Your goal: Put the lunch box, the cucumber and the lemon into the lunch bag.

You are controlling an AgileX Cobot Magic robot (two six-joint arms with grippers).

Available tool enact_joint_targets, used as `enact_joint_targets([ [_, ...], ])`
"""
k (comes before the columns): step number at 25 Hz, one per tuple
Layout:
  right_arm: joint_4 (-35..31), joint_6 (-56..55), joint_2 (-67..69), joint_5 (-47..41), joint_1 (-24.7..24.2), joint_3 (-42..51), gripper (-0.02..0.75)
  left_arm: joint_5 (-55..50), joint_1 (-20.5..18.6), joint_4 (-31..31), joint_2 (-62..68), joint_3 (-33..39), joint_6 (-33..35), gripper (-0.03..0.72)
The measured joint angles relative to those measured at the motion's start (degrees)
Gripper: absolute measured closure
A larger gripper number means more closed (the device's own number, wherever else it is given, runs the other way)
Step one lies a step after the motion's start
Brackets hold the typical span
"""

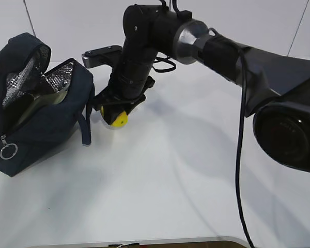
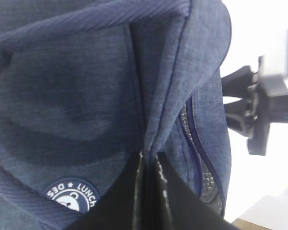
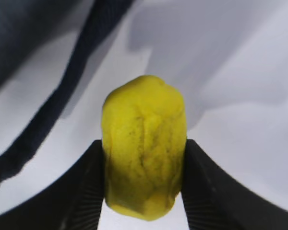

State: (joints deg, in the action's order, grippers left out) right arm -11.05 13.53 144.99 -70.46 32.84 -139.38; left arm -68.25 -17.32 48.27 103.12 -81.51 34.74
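1. I read the step in hand as the pickup of the small bright yellow oval lemon [image 3: 144,146]. In the right wrist view it sits between the two black ribbed pads [image 3: 84,191] of my right gripper [image 1: 115,114], both pads pressing its flanks, so that gripper is grasping the lemon.

2. In the exterior view the lemon [image 1: 117,119] is low over the white table [image 1: 196,170], at about three o'clock from the large dark navy fabric lunch bag [image 1: 41,129] and just beside its dangling loop handle [image 1: 84,126]. I cannot tell whether the fruit has left the tabletop.

3. My left gripper [image 2: 149,167] is clenched on a fold of the navy fabric at the bag's rim, close to the round white logo [image 2: 72,199], which I judge props the mouth open. The silvery foil lining [image 1: 20,82] shows through the opening, and a pale greenish thing [image 1: 46,99] lies inside, possibly the lunch box; the cucumber I cannot find.

4. The next move calls for a lift straight up, clear of the handle, then a carry toward nine o'clock over the bag's near wall.

5. I would release only once the lemon is above the foil-lined hollow; the round fruit could roll off the rim otherwise.

6. The silver ring zipper pull [image 1: 9,151] hangs at the bag's seven o'clock corner, out of my path.
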Motion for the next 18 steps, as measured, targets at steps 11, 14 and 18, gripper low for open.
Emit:
enact_joint_targets([
  [11, 1.7, -4.1, -7.4, -0.8, 0.0, -2.1, 0.379, 0.2, 0.0, 0.0, 0.0, 0.0, 0.0, 0.701],
  [14, -1.1, -5.7, -8.8, -1.0, 0.0, -2.6, 0.38, 0.3, 0.0, 0.0, 0.0, 0.0, 0.0, 0.701],
  [18, -10.0, -6.4, -8.9, -1.1, 0.0, -3.1, 0.38, 0.4, 0.0, 0.0, 0.0, 0.0, 0.0, 0.701],
])
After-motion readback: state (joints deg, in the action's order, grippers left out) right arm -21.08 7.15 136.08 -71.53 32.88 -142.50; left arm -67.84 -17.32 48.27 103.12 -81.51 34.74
